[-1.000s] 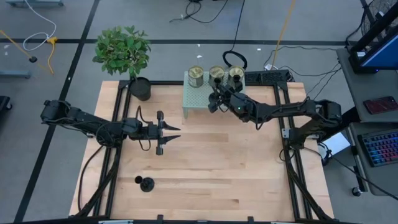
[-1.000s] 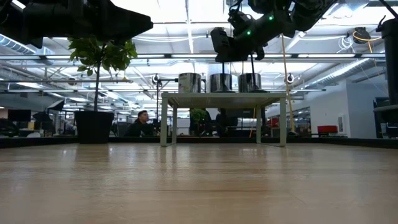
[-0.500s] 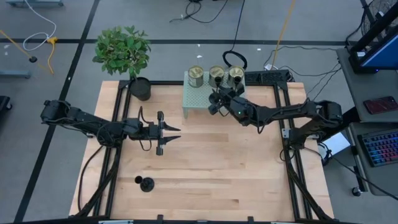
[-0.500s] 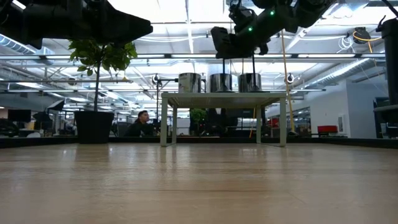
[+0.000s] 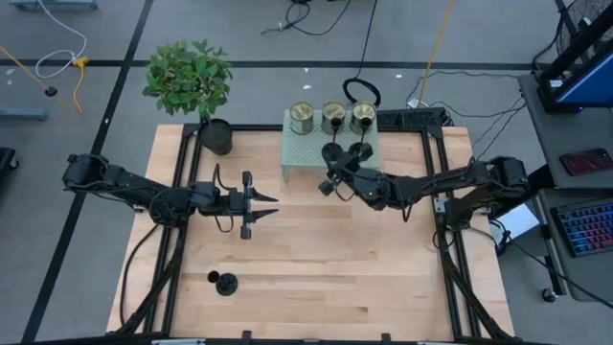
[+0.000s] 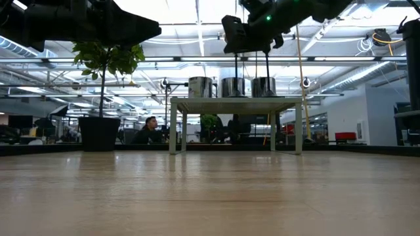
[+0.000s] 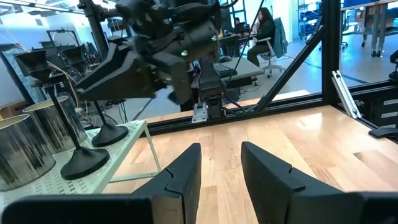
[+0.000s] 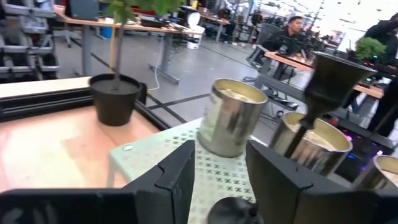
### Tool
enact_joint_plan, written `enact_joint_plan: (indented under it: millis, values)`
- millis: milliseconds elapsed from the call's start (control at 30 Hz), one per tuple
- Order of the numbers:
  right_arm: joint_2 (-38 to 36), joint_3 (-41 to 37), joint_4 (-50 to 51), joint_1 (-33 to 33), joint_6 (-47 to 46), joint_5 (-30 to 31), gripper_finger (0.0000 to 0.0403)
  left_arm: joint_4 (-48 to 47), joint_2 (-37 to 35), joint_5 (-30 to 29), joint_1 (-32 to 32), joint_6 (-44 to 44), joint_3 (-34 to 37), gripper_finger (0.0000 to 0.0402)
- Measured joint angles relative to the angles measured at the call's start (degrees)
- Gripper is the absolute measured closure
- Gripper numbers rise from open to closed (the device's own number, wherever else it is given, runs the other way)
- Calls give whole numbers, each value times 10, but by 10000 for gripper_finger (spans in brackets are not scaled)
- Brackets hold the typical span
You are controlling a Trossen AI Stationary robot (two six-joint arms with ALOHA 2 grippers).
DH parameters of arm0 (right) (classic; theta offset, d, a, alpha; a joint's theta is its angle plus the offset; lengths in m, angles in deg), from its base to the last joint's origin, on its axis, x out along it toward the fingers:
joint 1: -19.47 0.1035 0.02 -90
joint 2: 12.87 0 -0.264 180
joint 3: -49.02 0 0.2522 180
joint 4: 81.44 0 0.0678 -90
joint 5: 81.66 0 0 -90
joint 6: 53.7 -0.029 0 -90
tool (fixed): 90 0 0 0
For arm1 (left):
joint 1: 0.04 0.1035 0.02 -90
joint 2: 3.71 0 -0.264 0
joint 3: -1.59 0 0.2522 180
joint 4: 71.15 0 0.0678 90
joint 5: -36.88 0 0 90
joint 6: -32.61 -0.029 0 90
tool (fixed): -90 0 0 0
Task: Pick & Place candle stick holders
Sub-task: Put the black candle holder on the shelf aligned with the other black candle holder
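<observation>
The right gripper [image 5: 332, 178] hangs just off the front edge of the pale green perforated stand [image 5: 305, 153], its fingers [image 8: 174, 180] spread with nothing between them. Two black stemmed candle holders [image 5: 333, 151] stand on the stand's front half, and three brass cups [image 5: 302, 117] line its back edge. A third black holder [image 5: 226, 284] sits alone on the wooden table [image 5: 316, 268] near the front left, well apart from the rest.

The main risk is a sideswipe. The nearest black holder [image 8: 323, 81] rises close beside the right gripper's open fingers, and these pieces are tall, thin and top-heavy; a careless swing of the arm could catch the stem and tip it, perhaps into the brass cup [image 8: 231, 124] behind or off the stand altogether. A toppled holder would roll on its round base.

The left gripper [image 5: 257, 209] waits over the table's left middle, fingers [image 7: 186, 171] apart and empty. Its path to the lone holder looks free, though from above it is hard to judge how high it hovers. The potted plant [image 5: 215, 134] stands at the table's back left corner, near the stand's left end, and would crowd any approach from that side.
</observation>
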Motion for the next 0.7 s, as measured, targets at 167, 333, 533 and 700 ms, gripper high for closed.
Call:
enact_joint_plan:
  millis: [167, 333, 533, 700]
  values:
    - [0, 0, 20, 29, -1, 45, 265, 0, 0, 0, 0, 0, 0, 279]
    - [0, 0, 58, 64, -2, 58, 264, 0, 0, 0, 0, 0, 0, 279]
    - [0, 0, 67, 108, -3, 57, 267, 0, 0, 0, -1, 6, 0, 279]
    - [0, 0, 77, 136, 0, 56, 266, -5, 0, 11, -1, 37, 0, 279]
